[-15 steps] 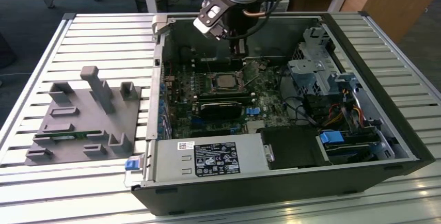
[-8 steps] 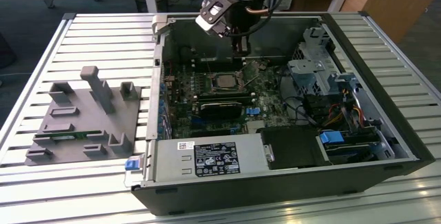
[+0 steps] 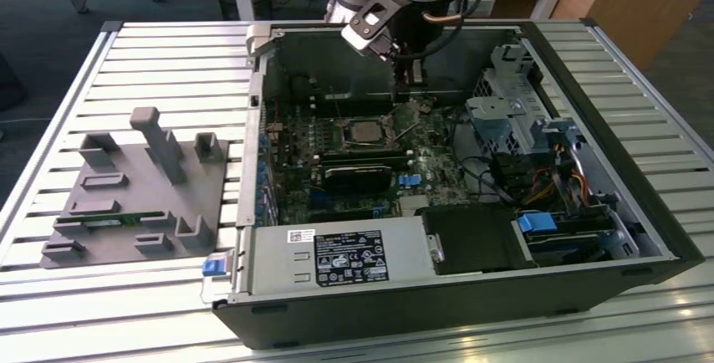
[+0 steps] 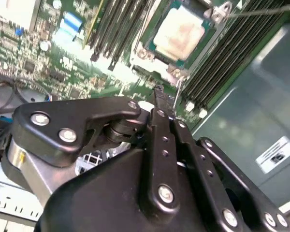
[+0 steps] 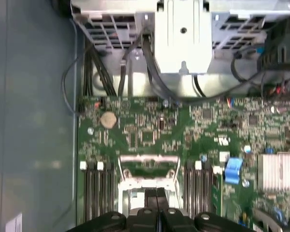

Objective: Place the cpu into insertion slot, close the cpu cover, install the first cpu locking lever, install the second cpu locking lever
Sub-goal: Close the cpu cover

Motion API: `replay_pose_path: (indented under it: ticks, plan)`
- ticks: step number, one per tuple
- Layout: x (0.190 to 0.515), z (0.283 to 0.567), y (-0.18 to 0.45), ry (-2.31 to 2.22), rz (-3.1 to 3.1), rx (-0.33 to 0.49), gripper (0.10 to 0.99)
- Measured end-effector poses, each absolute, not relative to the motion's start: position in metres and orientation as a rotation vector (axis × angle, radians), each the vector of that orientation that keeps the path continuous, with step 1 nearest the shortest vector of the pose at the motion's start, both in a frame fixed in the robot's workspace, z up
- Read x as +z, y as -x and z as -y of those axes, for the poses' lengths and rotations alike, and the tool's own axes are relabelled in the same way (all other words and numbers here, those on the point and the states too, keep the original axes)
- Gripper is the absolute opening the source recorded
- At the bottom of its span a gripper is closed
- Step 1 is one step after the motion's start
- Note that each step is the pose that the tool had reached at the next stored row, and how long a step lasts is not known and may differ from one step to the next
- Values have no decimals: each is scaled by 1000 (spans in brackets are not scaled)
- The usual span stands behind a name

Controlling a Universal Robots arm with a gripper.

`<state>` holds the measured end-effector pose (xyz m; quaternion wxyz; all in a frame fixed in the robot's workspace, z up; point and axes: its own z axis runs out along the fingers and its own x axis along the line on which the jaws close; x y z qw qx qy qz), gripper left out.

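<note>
1. An open computer case (image 3: 624, 212) lies on its side on a slatted counter (image 3: 112, 313). This turns the motherboard (image 5: 150, 125) face up, probably so the arm can reach it from above.
2. The cpu (image 4: 179, 31) is a flat square chip with a silvery-beige face. It lies level in the insertion slot (image 4: 209, 33), which suggests the placing step is done.
3. The cpu cover (image 5: 147, 160), a thin silver frame, appears to lie down around the cpu, and the chip's face shows through its window.
4. In the second wrist view, 1 thin wire locking lever (image 4: 176, 94) stands just beside a corner of the cpu. It looks raised, not latched, though I cannot be sure.
5. A 2nd thin rod (image 4: 261, 9) runs away from another corner of the cpu, over the long memory slots (image 4: 222, 63).
6. The tool (image 4: 158, 92) hangs just beside the cpu, close to the raised lever.
7. Its 2 black fingers (image 5: 152, 198) are pressed together, with nothing visible between them.
8. I cannot tell whether the tool touches the lever.
</note>
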<state>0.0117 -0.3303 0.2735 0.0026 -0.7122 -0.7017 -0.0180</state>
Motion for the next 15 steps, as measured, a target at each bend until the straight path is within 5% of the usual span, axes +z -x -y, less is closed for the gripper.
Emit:
replay_pose_path:
  ticks: [15]
  plan:
    - [264, 325, -33, 2207, 2228, -56, 118]
